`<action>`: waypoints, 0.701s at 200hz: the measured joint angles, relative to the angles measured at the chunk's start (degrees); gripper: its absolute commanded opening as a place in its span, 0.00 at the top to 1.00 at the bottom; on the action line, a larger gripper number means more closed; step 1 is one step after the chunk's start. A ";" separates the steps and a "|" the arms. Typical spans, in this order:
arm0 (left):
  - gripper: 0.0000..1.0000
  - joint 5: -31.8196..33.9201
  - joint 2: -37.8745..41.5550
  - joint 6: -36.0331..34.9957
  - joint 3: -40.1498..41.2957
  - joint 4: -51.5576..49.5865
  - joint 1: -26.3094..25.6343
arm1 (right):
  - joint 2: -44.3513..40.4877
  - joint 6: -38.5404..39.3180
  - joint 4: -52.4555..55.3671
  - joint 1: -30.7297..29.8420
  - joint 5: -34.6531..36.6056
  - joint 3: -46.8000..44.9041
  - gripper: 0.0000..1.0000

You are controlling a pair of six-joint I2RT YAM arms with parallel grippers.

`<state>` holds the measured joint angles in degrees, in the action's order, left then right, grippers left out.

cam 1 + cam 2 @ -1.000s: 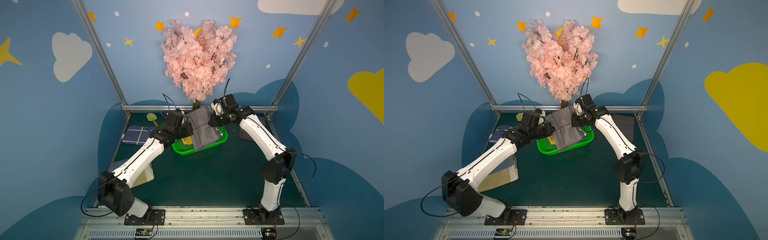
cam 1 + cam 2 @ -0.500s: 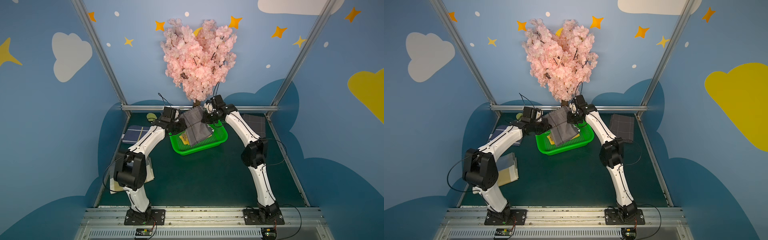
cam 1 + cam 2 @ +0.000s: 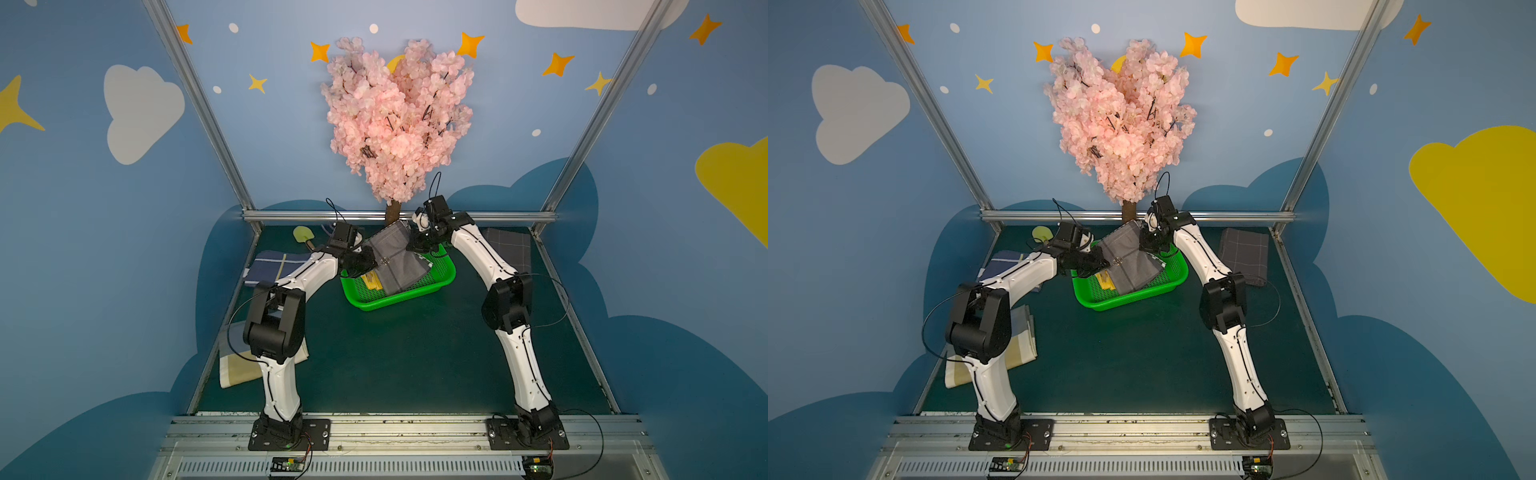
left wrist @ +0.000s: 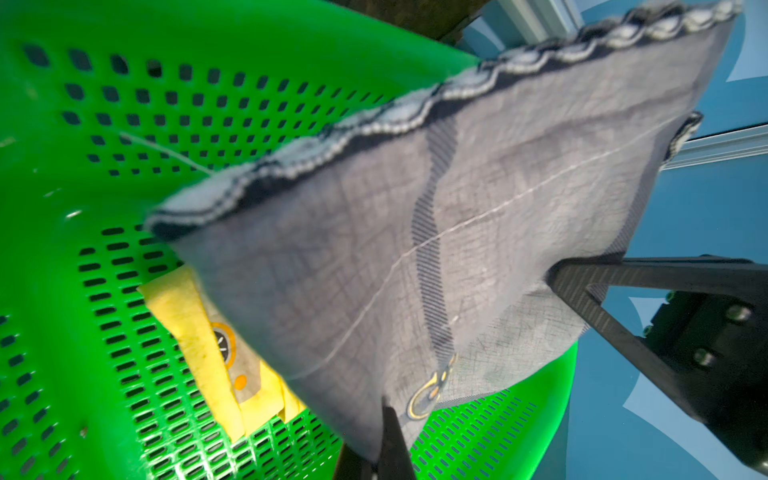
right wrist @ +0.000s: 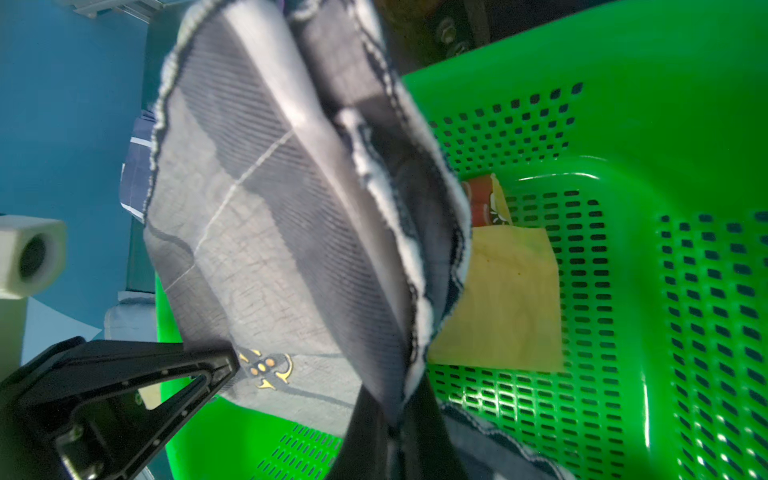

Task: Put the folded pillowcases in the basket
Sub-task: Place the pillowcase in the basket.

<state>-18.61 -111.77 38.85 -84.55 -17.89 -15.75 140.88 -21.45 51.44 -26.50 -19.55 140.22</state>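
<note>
Pinching one grey pillowcase (image 3: 395,266) over one green basket (image 3: 397,301), two pairs of jaws grip opposite edges.

Both top views are brightly, evenly lit and sharp with bowed edges, while the wrist views blur up close, the bright green perforated plastic basket (image 5: 665,124) catching glare
</note>
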 measured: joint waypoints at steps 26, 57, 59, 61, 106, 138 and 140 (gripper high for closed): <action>0.97 -0.02 -1.36 0.04 0.00 0.61 0.02 | 2.03 -0.66 0.13 0.42 -0.17 -0.09 1.00; 0.97 0.02 -4.11 0.07 -0.09 1.57 0.04 | 3.98 -1.29 0.33 0.61 -0.22 -0.09 0.98; 0.97 0.04 -4.33 0.07 -0.09 1.57 0.04 | 4.02 -1.33 0.35 0.63 -0.20 -0.09 0.98; 0.97 0.04 -4.46 0.07 -0.09 1.60 0.04 | 4.15 -1.42 0.35 0.63 -0.22 -0.09 0.97; 0.45 0.92 -6.62 -0.31 -0.09 1.38 0.11 | 4.92 -2.69 0.55 0.81 0.09 -0.63 0.50; 0.25 2.32 -6.73 -0.66 -0.09 1.05 0.15 | 4.92 -3.19 0.46 0.98 1.14 -1.53 0.33; 0.25 2.36 -6.73 -0.70 -0.09 0.96 0.15 | 4.92 -3.10 0.46 0.98 1.25 -1.64 0.33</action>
<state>-16.25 -118.50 38.15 -84.64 -16.93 -15.59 145.80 -24.56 51.90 -25.52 -18.31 138.58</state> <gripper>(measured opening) 0.734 0.656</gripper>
